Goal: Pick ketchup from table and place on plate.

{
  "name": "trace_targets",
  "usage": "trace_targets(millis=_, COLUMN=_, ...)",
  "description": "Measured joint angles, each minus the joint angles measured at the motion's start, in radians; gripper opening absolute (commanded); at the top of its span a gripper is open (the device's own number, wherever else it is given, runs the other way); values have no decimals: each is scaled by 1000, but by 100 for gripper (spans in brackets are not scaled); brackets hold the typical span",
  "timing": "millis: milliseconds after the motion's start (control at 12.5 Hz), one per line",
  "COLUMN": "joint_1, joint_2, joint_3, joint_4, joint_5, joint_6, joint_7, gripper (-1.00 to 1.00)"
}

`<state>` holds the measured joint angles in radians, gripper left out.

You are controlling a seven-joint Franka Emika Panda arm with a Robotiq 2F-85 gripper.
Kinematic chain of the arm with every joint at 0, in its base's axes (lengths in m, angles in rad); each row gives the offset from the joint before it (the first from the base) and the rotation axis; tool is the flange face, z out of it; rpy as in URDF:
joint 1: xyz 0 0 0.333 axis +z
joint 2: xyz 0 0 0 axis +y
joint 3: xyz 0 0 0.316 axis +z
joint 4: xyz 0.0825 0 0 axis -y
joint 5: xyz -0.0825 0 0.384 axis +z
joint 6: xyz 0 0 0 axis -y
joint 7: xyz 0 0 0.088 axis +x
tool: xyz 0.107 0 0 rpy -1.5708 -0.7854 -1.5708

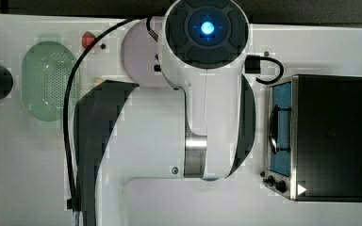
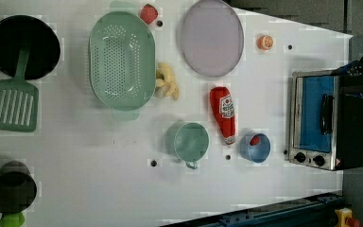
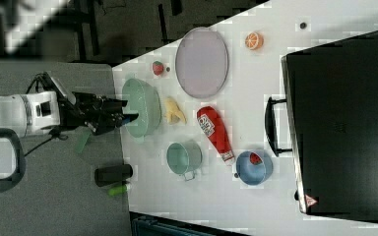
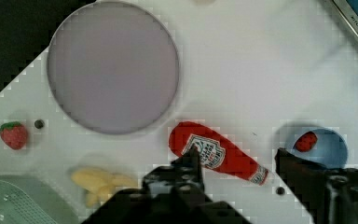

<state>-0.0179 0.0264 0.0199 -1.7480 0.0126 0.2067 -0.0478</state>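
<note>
Black gripper (image 4: 237,163) hangs high, fingers apart and empty, over the small red squeeze ketchup bottle (image 4: 216,153) lying beside the pale lilac round plate (image 4: 113,67); the tapered body could roll out when pinched.

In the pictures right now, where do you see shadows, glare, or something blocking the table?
In the top view, the arm covers most of the table and its blue light glows brightly. In the left view, lighting is even; the ketchup and green cup cast faint shadows. In the wrist view, the plate shows no glare, and the dark open gripper hides the foreground.
</note>
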Motion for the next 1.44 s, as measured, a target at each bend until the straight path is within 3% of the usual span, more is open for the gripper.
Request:
trace_targets(millis=240, joint_1=-65, joint_2=-133, joint_3=22, joint_4=-126, joint_5=-1, joint_6=-118, joint_7=0, gripper=99)
trace_targets(millis=640, joint_1=-79, joint_2=-176, joint_3=8, joint_4=-87, joint_5=-1, joint_6=-63, joint_7=-9, gripper=100)
trace_targets(millis=1040, joint_1=-71, joint_2=-39, joint_3=54, joint_4=-92, joint_5=-5, joint_6=-14, joint_7=-180, gripper=100)
trace_targets(millis=1440, joint_1=-31, joint_2=62, joint_3=75, joint_4=-235, joint_5=13, joint_6=108, joint_7=-477, gripper=100)
